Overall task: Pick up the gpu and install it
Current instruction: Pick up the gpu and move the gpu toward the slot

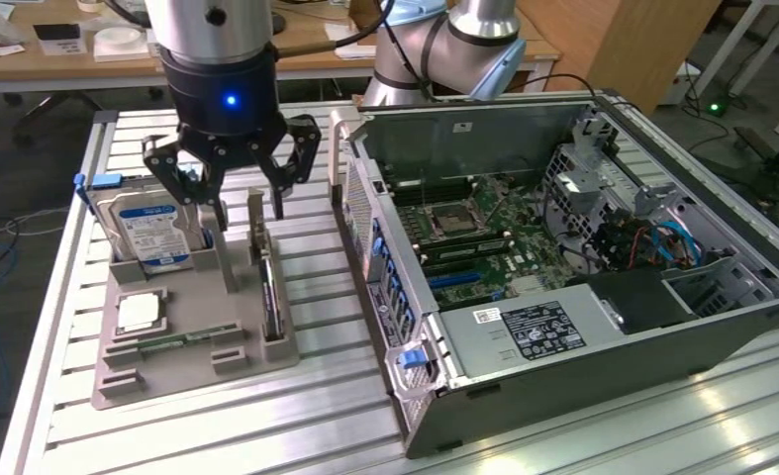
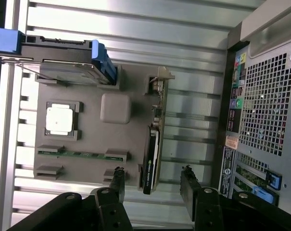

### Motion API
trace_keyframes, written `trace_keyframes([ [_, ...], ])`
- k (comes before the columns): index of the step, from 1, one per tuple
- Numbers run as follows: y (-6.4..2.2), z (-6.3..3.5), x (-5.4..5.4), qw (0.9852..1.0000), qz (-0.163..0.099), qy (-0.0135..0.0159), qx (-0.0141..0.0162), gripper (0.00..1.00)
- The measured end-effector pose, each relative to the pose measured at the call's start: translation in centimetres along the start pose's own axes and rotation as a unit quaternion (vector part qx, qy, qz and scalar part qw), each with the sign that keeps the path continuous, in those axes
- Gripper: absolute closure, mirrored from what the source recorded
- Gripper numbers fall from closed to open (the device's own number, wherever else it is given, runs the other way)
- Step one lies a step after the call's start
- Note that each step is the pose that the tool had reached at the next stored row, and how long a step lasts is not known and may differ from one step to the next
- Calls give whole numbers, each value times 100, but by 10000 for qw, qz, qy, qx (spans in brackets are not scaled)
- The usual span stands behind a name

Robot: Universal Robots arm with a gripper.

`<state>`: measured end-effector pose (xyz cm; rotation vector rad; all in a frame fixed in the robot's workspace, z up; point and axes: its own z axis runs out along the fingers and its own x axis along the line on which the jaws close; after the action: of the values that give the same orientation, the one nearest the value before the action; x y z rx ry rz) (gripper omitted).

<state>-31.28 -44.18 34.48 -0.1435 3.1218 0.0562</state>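
Over the grey tray (image 1: 178,381), the gripper (image 1: 243,213) hangs released, jaws wide apart above the upright gpu (image 1: 271,297); the computer case (image 1: 601,386) stands at three o'clock of it.

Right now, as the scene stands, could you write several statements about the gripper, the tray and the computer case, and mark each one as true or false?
1. The gpu stands on its edge in the gray tray. True.
2. The gripper is shut on the gpu. False: its jaws are open above the card, one finger on each side of it, and it holds nothing.
3. The hard drive lies flat inside the computer case. False: it stands upright in the tray.
4. The computer case lies with its side open, so the motherboard shows. True.
5. The case is on the exterior view's left of the tray. False: it is on the right.
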Motion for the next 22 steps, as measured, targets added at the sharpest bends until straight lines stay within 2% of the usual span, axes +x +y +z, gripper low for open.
trace_keyframes([
  [15, -24, 48, 3, 10000, -41, 1, -1, 41],
  [22, -56, 107, 7, 10000, -91, 3, -2, 41],
])
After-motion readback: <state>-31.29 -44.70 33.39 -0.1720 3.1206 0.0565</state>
